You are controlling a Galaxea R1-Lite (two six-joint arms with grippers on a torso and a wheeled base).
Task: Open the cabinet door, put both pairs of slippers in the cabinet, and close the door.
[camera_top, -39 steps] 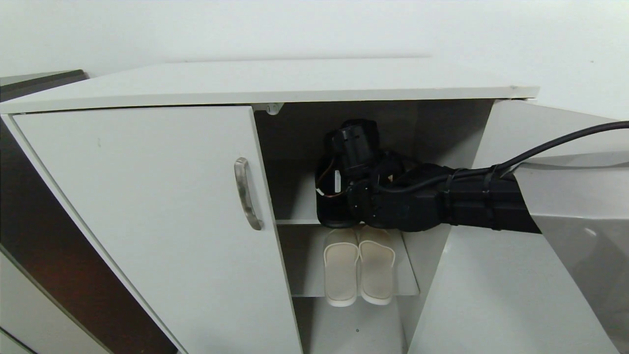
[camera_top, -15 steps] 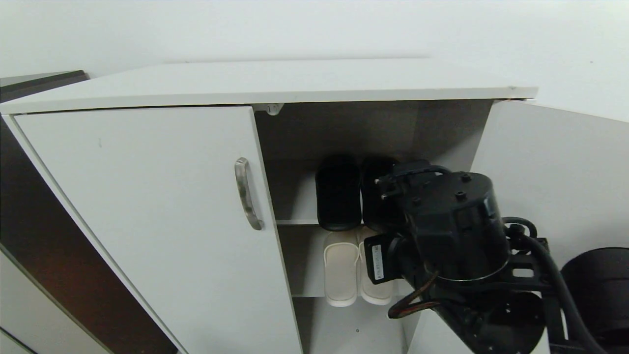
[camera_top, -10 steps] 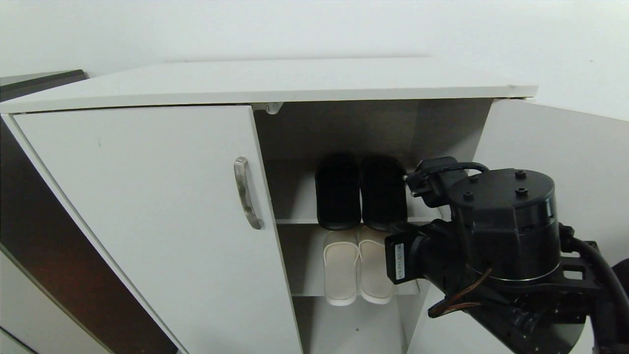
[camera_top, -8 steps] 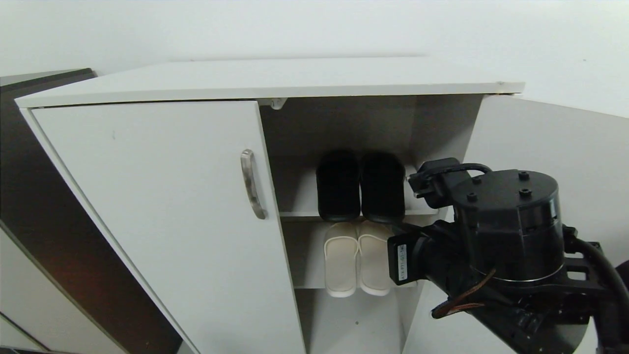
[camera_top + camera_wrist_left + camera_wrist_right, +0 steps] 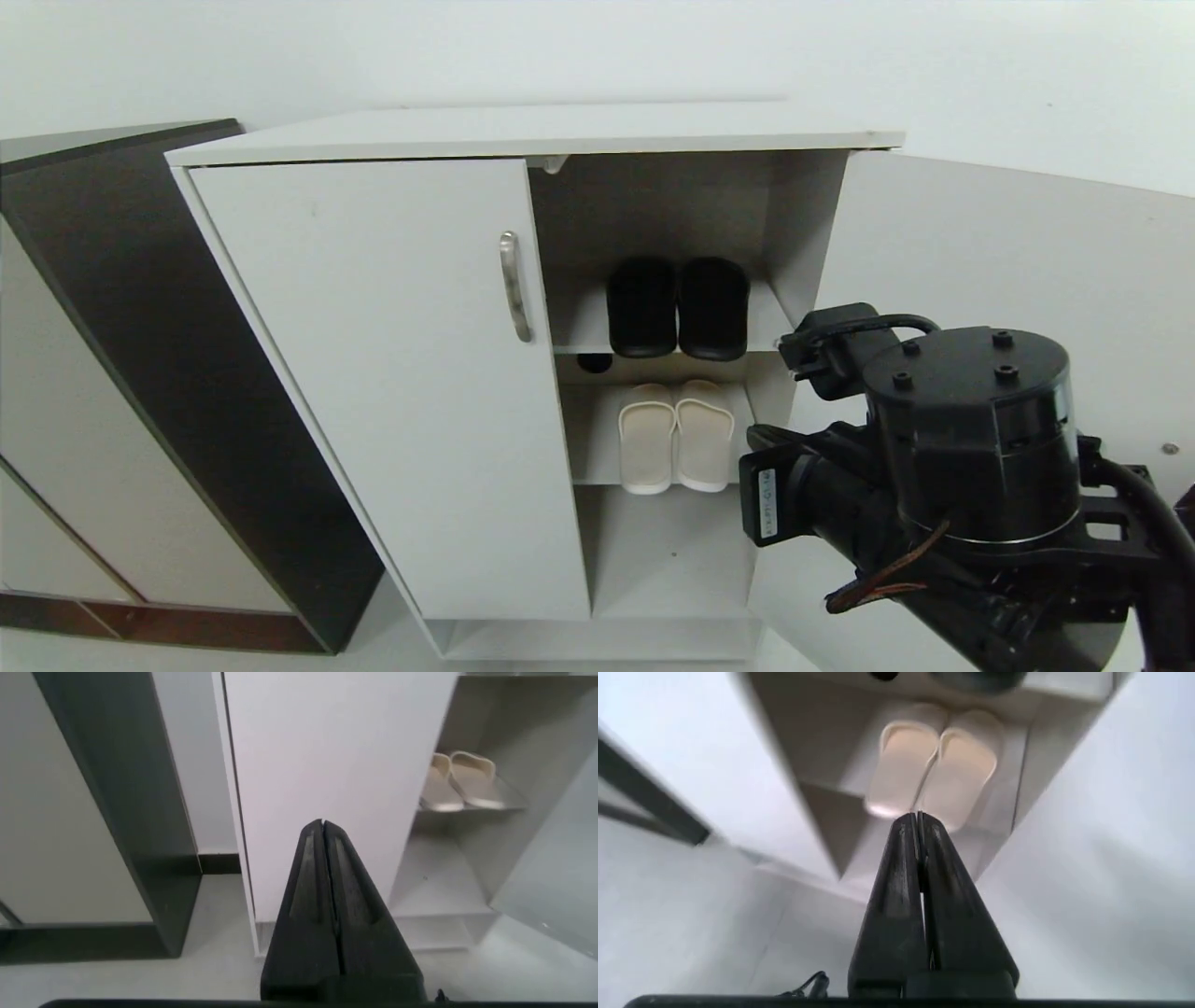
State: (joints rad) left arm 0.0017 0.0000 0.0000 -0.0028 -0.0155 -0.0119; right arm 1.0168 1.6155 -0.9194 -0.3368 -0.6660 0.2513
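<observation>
My right arm (image 5: 962,448) is out of the cabinet (image 5: 523,131) now; a couple of seconds ago it was reaching in over the upper shelf (image 5: 581,327). The black slippers (image 5: 678,308) sit side by side on that shelf, free of the arm, and the white slippers (image 5: 676,435) lie on the lower shelf (image 5: 593,439) beneath them. The right hand (image 5: 918,819) has its fingers pressed together with nothing between them, and it points toward the white pair from outside the cabinet. The left hand (image 5: 322,826) is likewise closed and empty, facing the closed left door (image 5: 392,373). The whole head picture has shifted and shows the cabinet farther off, so I take it the camera has pulled back and the furniture has not moved. I judge both pairs stowed; what remains is swinging the open right door (image 5: 980,271) shut.
</observation>
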